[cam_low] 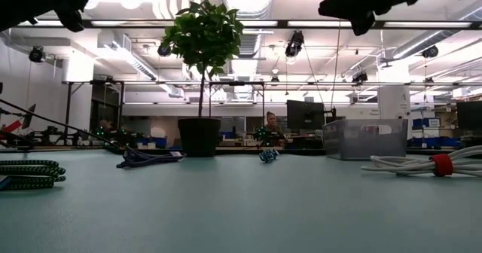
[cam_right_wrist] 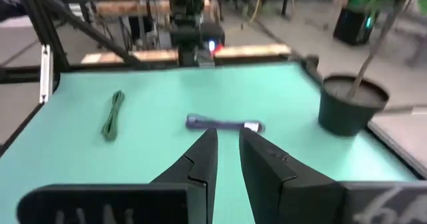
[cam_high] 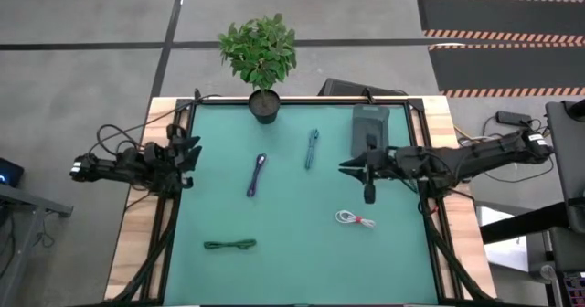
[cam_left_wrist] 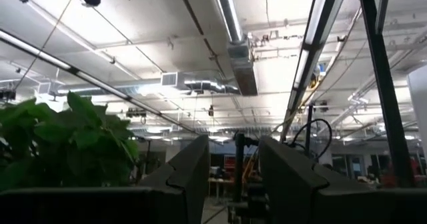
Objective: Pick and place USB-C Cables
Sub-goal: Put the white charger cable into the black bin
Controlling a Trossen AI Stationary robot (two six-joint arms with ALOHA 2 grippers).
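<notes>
Four cable bundles lie flat on the teal mat, none of them touched. The purple one [cam_high: 257, 174] [cam_right_wrist: 223, 124] is near the middle, the teal one [cam_high: 312, 149] farther back, the green one [cam_high: 229, 245] [cam_right_wrist: 113, 115] near the front and the white one with a pink tie [cam_high: 355, 219] [cam_low: 429, 165] right of centre. My right gripper [cam_high: 345, 167] [cam_right_wrist: 227, 151] hovers above the mat between the teal and white cables, pointing at the purple one, fingers a little apart. My left gripper [cam_high: 190, 152] [cam_left_wrist: 233, 174] waits open at the mat's left edge.
A potted plant [cam_high: 263, 106] stands at the mat's far edge. A grey bin [cam_high: 369, 129] sits at the far right, just behind my right arm. Black frame rails and wires run along the mat's sides. People and desks show in the room beyond.
</notes>
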